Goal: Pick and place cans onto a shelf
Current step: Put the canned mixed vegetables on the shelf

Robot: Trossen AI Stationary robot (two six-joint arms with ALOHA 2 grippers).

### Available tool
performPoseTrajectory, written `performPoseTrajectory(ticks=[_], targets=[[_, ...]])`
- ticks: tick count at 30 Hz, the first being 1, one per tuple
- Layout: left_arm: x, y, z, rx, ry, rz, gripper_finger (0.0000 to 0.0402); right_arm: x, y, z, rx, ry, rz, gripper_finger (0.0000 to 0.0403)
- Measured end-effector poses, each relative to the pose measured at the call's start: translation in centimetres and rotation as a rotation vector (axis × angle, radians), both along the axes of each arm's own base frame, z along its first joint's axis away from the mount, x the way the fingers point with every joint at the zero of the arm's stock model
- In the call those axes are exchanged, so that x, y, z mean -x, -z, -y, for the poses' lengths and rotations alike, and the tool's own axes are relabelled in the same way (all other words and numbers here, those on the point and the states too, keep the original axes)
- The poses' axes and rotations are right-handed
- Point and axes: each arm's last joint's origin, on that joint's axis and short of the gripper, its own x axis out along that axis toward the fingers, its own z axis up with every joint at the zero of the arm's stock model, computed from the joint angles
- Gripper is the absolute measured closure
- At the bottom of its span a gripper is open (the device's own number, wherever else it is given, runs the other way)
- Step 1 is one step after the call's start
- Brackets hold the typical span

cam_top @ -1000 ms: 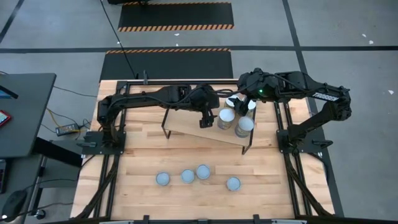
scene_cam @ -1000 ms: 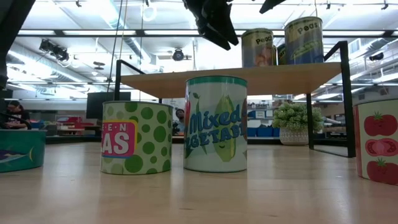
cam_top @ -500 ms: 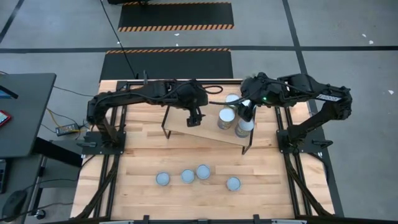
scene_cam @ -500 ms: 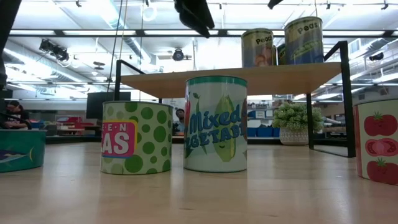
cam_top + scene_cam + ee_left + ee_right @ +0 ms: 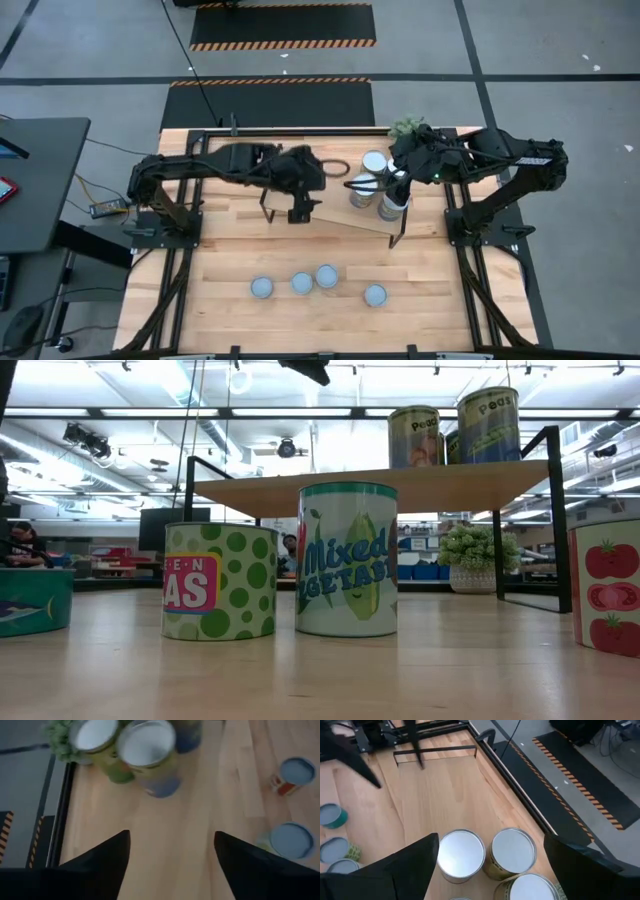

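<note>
Four cans stand upright at the right end of the shelf [image 5: 330, 212]: two at the far edge [image 5: 375, 162], two nearer [image 5: 362, 190] [image 5: 392, 206]. Several more cans stand on the tabletop near the front [image 5: 262, 288] [image 5: 302, 283] [image 5: 327, 275] [image 5: 375, 295]. My left gripper [image 5: 303, 205] [image 5: 172, 855] is open and empty above the shelf's left part. Only its tip [image 5: 305, 368] shows in the low view. My right gripper [image 5: 396, 182] [image 5: 490, 840] is open and empty above the shelf's cans [image 5: 462, 852] [image 5: 512, 850].
A small green plant [image 5: 408, 128] stands at the table's far right, behind the shelf. Black frame rails run along the table's left and right sides [image 5: 170, 270] [image 5: 480, 280]. Bare wood lies between the shelf and the front row of cans [image 5: 320, 250].
My left gripper has drawn away from the shelf's cans toward the table's left edge and has risen, staying open and empty. My right gripper has shifted a little toward the near edge over the cans. The cans have not moved.
</note>
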Motion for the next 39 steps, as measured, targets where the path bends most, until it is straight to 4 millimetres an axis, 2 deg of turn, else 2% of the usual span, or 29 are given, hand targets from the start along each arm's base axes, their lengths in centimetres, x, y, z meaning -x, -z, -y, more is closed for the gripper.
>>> performPoseTrajectory(ticks=[2, 5, 11, 20, 30, 35, 39], targets=[[-0.2, 0.9, 1.1, -0.022, 0.006, -0.012, 0.0126, 0.1, 0.0, -0.1, 0.004, 0.006, 0.000, 0.0035], [0.9, 2.4, 2.8, -0.037, 0.017, -0.035, 0.0149, 0.1, 0.0, -0.2, -0.002, 0.015, 0.003, 0.0035], [4.8, 2.5, 5.2, 0.033, 0.020, 0.082, 0.0191, 0.1, 0.0, -0.3, -0.013, 0.023, 0.013, 0.0035], [9.7, 3.0, 8.3, 0.136, 0.075, 0.087, 0.0224, -0.8, 0.6, -0.7, -0.026, -0.014, -0.018, 0.0035], [12.4, 3.9, 13.9, 0.333, 0.164, 0.018, 0.0221, -3.2, 2.1, -2.3, -0.061, -0.063, -0.064, 0.0035], [13.3, 5.3, 17.3, 0.368, 0.188, -0.059, 0.0199, -3.3, 2.2, -3.0, -0.070, -0.092, -0.062, 0.0035], [13.0, 7.5, 19.8, 0.395, 0.078, -0.110, 0.0168, -3.2, 2.2, -3.6, -0.065, -0.109, -0.059, 0.0035]])
